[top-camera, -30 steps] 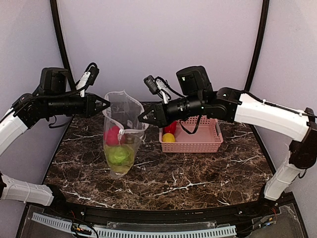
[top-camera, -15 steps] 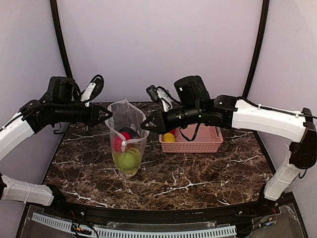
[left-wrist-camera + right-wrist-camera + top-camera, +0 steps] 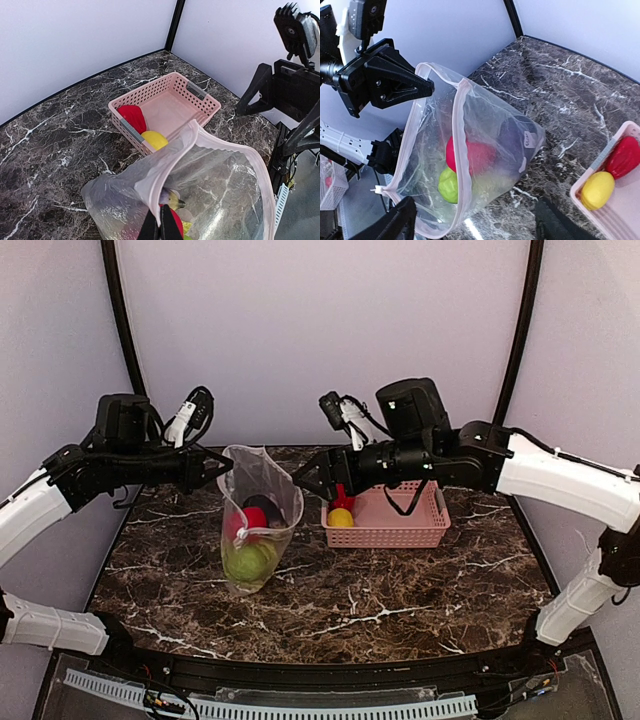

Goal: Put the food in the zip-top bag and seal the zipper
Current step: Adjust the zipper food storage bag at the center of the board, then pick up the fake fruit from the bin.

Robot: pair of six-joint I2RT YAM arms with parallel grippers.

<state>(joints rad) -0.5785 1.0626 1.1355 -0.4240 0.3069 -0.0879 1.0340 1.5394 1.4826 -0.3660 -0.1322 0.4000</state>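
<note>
The left gripper [image 3: 222, 468] pinched the rim of the bag [image 3: 268, 480] with its jaws squeezed tight. It held that side of the bag up, and the bottom of the bag sat on the table [image 3: 400, 590]. The zipper [image 3: 460, 115] was not pressed together, so the mouth of the bag gaped wide. A red piece [image 3: 238, 523] and a green piece [image 3: 245, 562] lay inside the bag. The right gripper [image 3: 300, 478] hung just beside the other side of the mouth. Its jaws stood wide apart and held nothing. To the right of the bag was the basket [image 3: 385, 537]. A pepper [image 3: 344, 498] and a yellow piece [image 3: 341, 518] lay in it, touching.
</note>
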